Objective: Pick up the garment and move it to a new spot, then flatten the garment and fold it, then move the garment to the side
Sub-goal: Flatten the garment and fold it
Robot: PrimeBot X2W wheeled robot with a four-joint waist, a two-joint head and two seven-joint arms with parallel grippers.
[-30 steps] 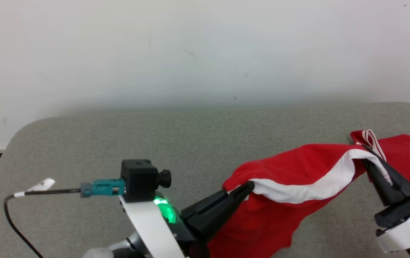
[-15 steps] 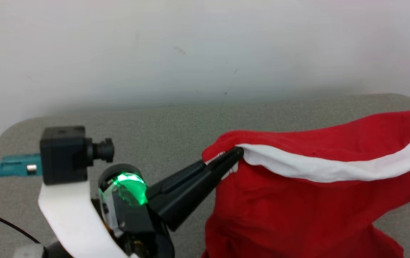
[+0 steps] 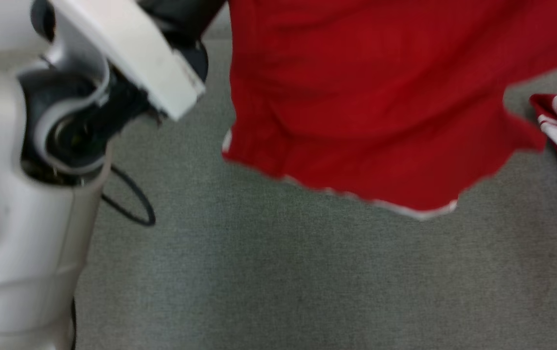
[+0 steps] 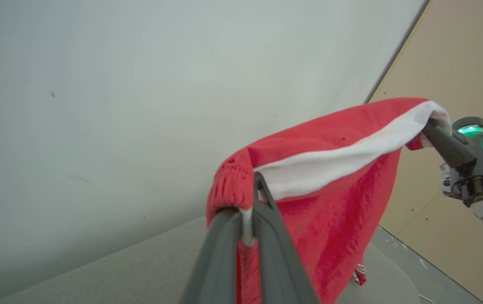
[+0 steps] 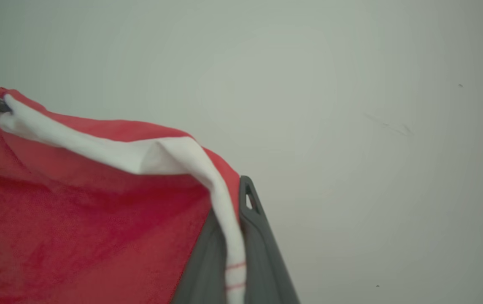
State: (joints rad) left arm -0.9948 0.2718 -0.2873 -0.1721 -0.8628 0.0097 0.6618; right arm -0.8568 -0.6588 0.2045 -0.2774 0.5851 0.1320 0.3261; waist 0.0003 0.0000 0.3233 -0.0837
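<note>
Fingers of left gripper and right gripper pinched tight on the shorts' white band, grey table below, red shorts stretched between both grippers, hanging over the table, black cable beside the pale left arm
</note>
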